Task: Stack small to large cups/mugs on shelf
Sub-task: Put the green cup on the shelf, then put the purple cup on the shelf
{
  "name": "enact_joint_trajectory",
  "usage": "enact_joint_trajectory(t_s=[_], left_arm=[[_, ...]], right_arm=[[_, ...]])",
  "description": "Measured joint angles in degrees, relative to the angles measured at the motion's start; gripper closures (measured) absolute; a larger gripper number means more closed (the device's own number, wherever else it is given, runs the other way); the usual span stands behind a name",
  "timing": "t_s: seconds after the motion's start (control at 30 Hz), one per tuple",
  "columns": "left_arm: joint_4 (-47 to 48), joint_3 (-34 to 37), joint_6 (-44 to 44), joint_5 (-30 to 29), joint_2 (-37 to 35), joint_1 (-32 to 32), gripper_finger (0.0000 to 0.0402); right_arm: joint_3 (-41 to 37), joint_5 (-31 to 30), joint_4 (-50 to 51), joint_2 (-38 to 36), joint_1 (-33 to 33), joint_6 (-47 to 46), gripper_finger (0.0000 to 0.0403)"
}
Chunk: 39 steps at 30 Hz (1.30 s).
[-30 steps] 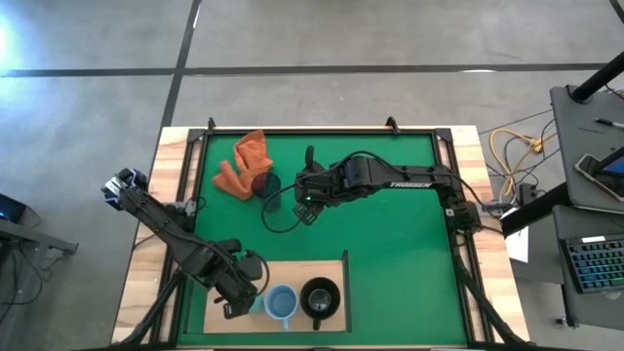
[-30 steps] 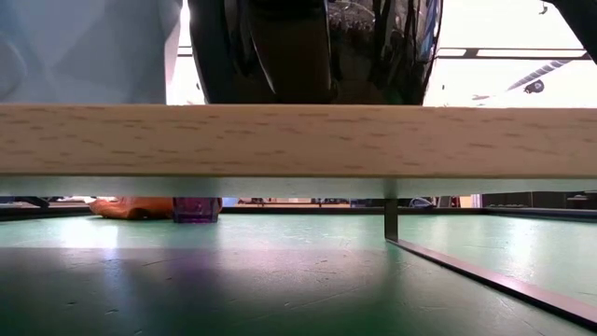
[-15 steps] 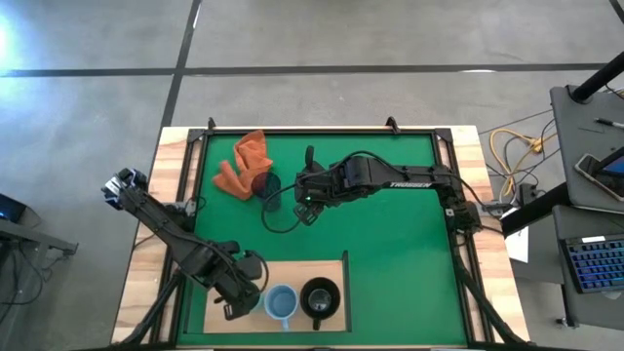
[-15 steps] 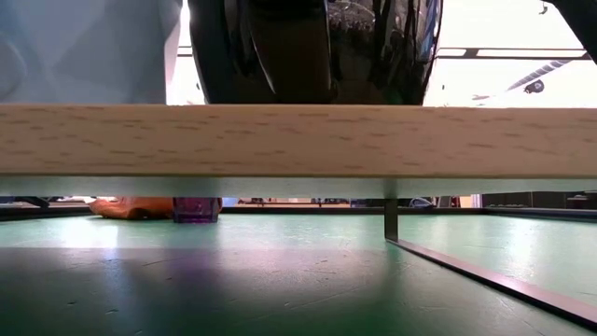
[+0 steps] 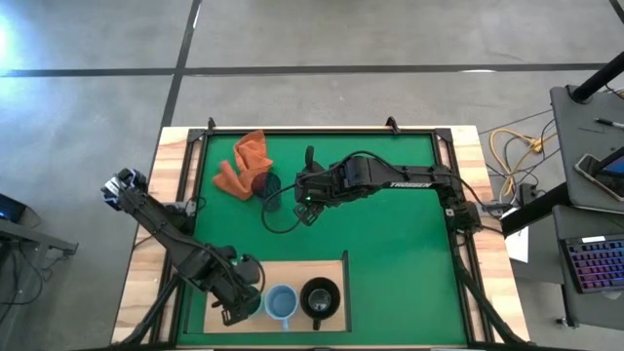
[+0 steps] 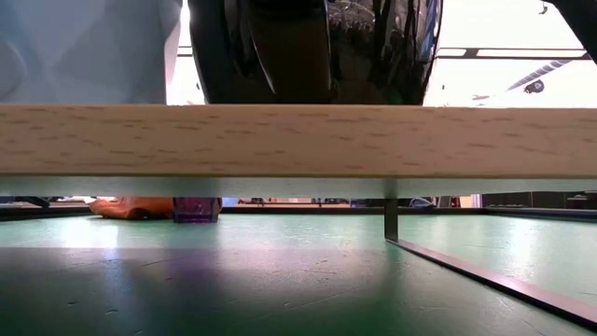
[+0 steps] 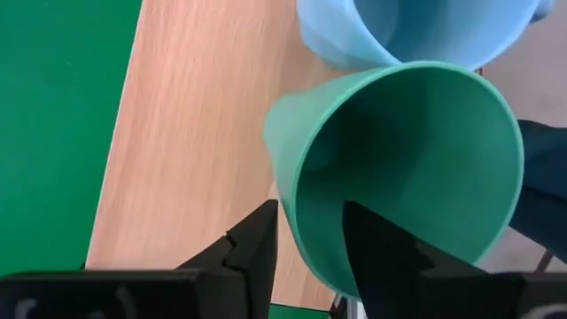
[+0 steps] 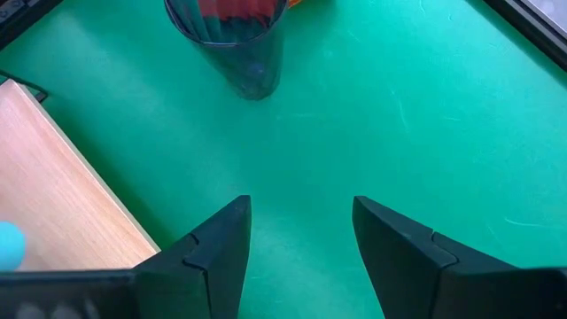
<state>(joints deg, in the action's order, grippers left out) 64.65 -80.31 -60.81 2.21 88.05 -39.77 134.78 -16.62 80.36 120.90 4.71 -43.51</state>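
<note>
On the left, the left gripper (image 7: 306,244) had just spread its fingers (image 7: 257,244), which straddled the rim of the teal-green cup (image 7: 399,168), one inside, one outside. The cup stood on the shelf (image 5: 331,265) beside the light blue mug (image 5: 281,303), with the black mug (image 5: 319,295) next along. Released, it looked placed. Farther right, the right gripper (image 8: 297,239) hung with fingers spread over the green surface (image 5: 390,234), near the dark purple cup (image 8: 235,35) by the orange cloth (image 5: 246,161).
</note>
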Motion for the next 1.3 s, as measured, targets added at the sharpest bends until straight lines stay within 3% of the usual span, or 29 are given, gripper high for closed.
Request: enact_joint_trajectory(t_s=[0.67,1.0,1.3], left_arm=[[0.3,-1.3,-3.4,-0.4,-0.4,-1.7,0.0288],[0.3,-1.4,-7.9,-0.1,-7.3,-1.6,0.0288],[7.4,-1.3,-0.2,-15.5,-19.3,1.8,0.0288]], right_arm=[[0.0,0.0,0.0,0.0,0.0,0.2,0.0211],[0.0,1.7,0.0,0.0,0.0,0.2,0.0211],[0.0,2.0,0.0,0.0,-1.0,0.5,0.0211]])
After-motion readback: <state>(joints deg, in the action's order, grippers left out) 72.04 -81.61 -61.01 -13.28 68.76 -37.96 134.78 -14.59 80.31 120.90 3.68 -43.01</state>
